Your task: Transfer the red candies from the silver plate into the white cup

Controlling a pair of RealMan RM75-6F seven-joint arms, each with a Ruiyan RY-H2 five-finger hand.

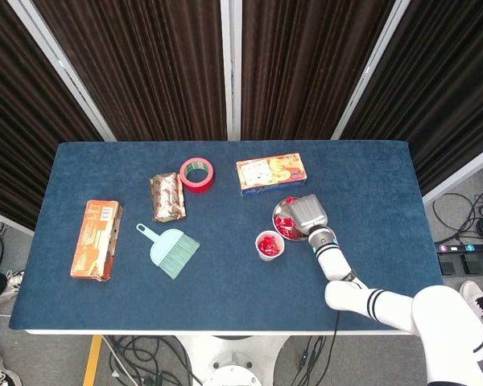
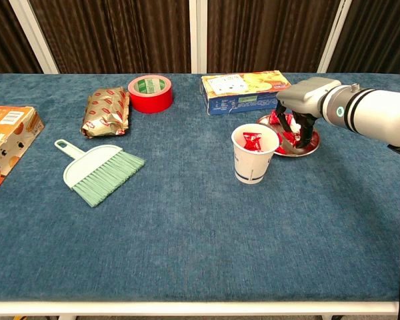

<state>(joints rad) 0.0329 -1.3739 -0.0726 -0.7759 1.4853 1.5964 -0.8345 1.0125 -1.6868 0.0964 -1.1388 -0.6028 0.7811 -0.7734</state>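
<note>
On the blue table lie a red tape roll, teal brush, foil packet and two boxes.

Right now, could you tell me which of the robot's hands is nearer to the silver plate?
The right. The right hand hangs directly over the silver plate, its fingers reaching down among the candies. The left hand appears in neither view.

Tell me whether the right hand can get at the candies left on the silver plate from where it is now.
Probably yes. The right hand is directly over the silver plate, fingers pointing down among the red candies. The white cup stands beside the plate, not in the way.
</note>
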